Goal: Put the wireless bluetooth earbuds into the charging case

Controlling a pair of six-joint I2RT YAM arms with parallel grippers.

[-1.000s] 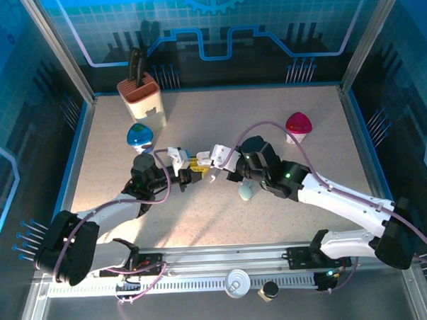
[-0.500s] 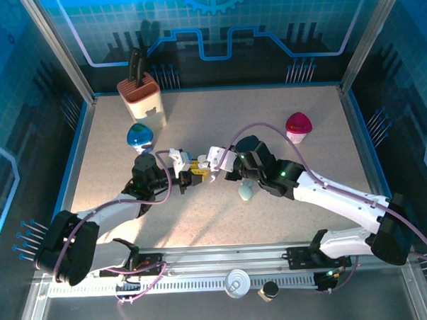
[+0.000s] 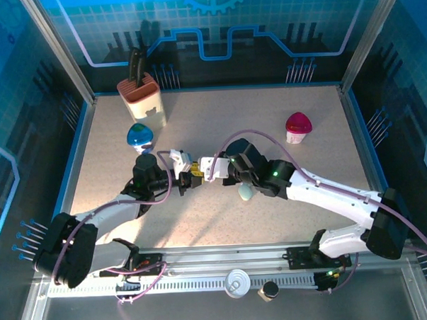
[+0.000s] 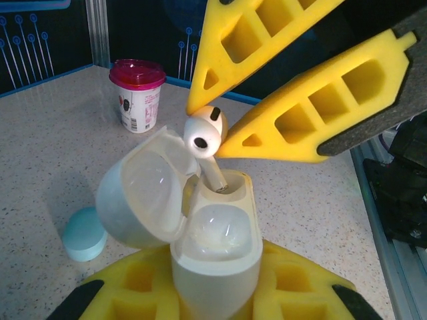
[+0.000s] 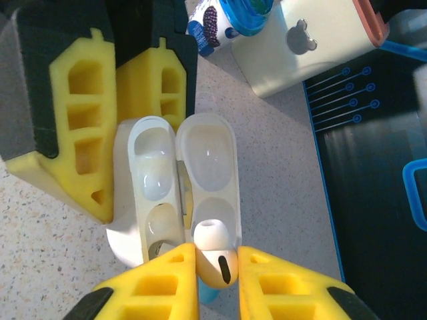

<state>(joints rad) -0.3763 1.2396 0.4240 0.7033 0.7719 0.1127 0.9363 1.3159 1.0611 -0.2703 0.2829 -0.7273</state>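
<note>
My left gripper [image 4: 213,297] is shut on the white charging case [image 4: 215,257], which stands upright with its lid [image 4: 137,200] swung open to the left. My right gripper [image 5: 217,267] is shut on one white earbud [image 5: 215,248], pinched by its bulb between the yellow pads [image 5: 157,283]. In the left wrist view the earbud [image 4: 203,133] tilts over the case and its stem tip rests in the far slot. From the top, the two grippers [image 3: 188,177] [image 3: 208,165] meet at mid-table around the case [image 3: 178,159].
A pale blue pebble-shaped case [image 3: 246,192] lies just under my right wrist. A pink-lidded cup [image 3: 298,125] stands at the right, a blue-lidded cup [image 3: 139,135] at the left, and a knife block [image 3: 142,96] at the back left.
My right gripper has turned with the earbud, beside the open case. The left gripper and case have stayed put.
</note>
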